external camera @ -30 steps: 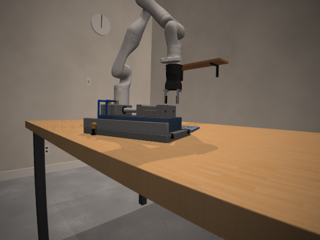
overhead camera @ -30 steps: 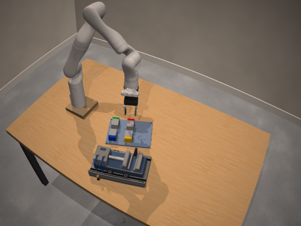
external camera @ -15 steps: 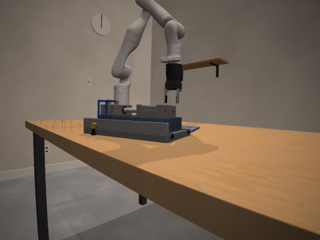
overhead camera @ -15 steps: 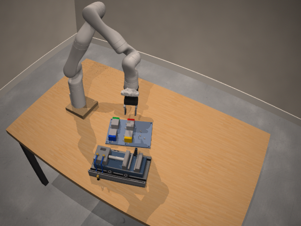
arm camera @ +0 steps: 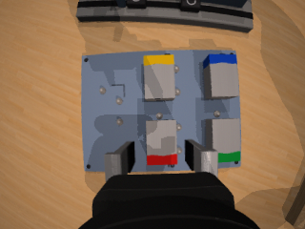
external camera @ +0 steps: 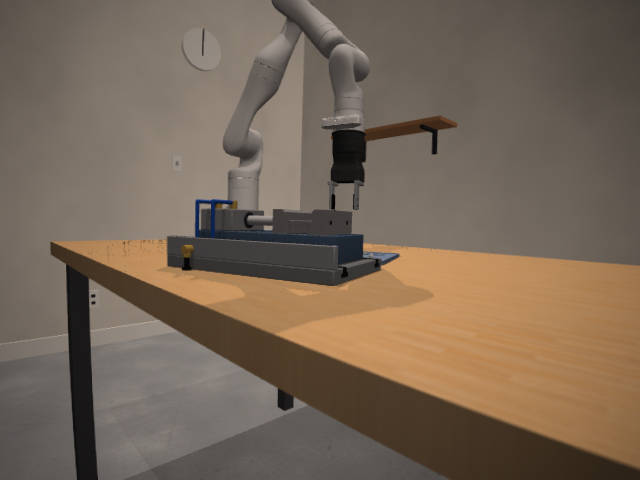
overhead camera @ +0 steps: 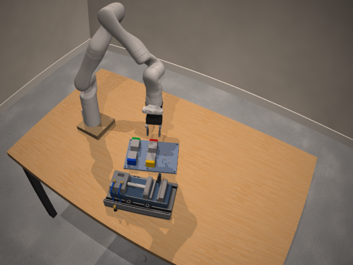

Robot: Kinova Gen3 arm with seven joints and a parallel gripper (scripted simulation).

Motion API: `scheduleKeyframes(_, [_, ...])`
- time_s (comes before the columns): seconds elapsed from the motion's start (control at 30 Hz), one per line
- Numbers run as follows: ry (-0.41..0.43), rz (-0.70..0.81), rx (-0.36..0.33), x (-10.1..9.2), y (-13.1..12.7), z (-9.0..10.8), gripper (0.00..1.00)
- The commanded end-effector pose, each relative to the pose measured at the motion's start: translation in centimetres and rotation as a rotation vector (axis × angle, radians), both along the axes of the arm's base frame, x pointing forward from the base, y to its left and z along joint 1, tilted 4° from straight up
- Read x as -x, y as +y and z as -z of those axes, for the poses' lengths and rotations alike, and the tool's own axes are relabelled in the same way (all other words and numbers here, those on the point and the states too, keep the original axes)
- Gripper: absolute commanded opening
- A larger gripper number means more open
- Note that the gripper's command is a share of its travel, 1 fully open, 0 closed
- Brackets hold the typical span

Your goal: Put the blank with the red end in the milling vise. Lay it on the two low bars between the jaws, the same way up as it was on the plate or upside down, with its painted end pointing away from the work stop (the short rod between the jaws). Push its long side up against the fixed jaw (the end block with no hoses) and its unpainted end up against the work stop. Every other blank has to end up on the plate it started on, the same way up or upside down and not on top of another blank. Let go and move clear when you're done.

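My black end effector with grey metal fingers (overhead camera: 153, 131) (external camera: 344, 198) hangs wide open above the blue plate (overhead camera: 168, 148) (arm camera: 95, 143). On the plate I see the grey, red-ended block (overhead camera: 153, 146) (arm camera: 161, 138), near the yellow-ended grey block (overhead camera: 150, 159) (arm camera: 159, 80). Beyond the plate sits the grey-and-blue milling vise (overhead camera: 135, 195) (external camera: 258, 253) (arm camera: 167, 20).

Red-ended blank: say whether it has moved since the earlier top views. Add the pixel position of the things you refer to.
No; the red-ended blank (overhead camera: 153, 146) (arm camera: 161, 138) sits at the same spot on the blue plate (overhead camera: 171, 149) (arm camera: 97, 143), behind the yellow-ended one (overhead camera: 150, 159) (arm camera: 159, 78).
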State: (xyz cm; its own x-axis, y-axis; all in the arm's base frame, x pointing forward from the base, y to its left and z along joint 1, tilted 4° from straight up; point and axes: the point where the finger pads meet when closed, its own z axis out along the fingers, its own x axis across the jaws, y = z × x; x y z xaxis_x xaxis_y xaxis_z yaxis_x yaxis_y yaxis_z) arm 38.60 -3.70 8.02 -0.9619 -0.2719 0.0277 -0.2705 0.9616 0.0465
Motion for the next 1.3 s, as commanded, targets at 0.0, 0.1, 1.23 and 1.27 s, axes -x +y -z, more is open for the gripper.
scheduleKeyframes(0.0, [0.008,0.000,0.000,0.2,0.0,0.7,1.00])
scheduleKeyframes(0.1, [0.008,0.000,0.000,0.3,0.0,1.3,1.00])
scheduleKeyframes(1.23, [0.004,0.000,0.000,0.6,0.2,7.1,1.00])
scheduleKeyframes(1.27, [0.005,0.000,0.000,0.7,0.2,7.2,1.00])
